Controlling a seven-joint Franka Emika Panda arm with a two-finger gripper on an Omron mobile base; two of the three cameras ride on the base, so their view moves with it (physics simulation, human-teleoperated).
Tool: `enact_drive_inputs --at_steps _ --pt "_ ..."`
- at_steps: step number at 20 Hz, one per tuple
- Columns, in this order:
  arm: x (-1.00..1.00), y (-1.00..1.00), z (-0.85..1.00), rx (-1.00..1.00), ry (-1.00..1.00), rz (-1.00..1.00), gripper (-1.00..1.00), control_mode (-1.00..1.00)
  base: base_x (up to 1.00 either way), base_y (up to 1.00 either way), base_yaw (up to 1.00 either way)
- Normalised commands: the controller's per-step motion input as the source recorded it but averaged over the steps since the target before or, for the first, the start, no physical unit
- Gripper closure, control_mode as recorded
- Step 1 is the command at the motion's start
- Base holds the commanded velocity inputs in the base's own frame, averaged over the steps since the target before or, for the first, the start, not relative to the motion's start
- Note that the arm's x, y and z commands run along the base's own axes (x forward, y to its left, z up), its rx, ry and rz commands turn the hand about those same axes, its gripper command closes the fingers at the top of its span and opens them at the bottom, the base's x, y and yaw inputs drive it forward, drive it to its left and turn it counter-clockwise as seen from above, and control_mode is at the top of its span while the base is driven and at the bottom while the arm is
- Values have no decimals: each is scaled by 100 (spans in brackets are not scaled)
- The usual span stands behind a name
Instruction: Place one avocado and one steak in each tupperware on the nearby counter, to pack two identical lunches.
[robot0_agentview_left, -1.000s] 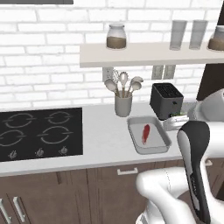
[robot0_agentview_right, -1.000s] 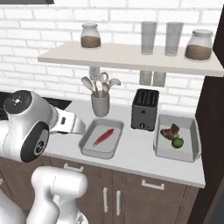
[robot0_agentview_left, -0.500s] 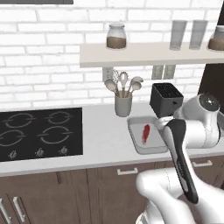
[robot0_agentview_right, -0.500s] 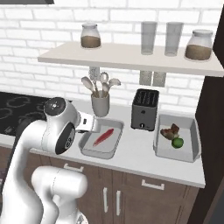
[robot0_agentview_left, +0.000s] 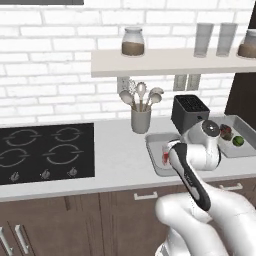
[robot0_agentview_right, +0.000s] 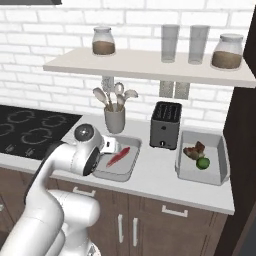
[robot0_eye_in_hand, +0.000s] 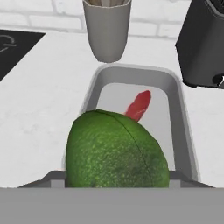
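While a utensil cup (robot0_eye_in_hand: 107, 29) and toaster (robot0_eye_in_hand: 202, 43) flank the tray (robot0_eye_in_hand: 181, 113) ahead, the bent arm's end effector (robot0_eye_in_hand: 117, 181) pinches an avocado (robot0_eye_in_hand: 116, 151).

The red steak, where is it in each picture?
Left base view: steak in the grey tub, just left of the arm.
Right base view: steak in the tub, picture's middle.
Hand view: steak behind the avocado.
Shared landmark: the utensil cup.

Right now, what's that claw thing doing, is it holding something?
Gripper: jaws closed on an avocado, held above the tupperware with the steak.
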Motion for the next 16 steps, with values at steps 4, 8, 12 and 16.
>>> enact_drive_inputs --at_steps 4,8,12,16 --pt "85 0 -12 2 21 1 100 -100 0 0 0" --pt "72 0 -1 0 16 0 100 -100 0 0 0" --pt "38 0 -27 0 2 0 100 -100 0 0 0" --pt "8 -3 -58 0 -3 1 100 -100 0 0 0"
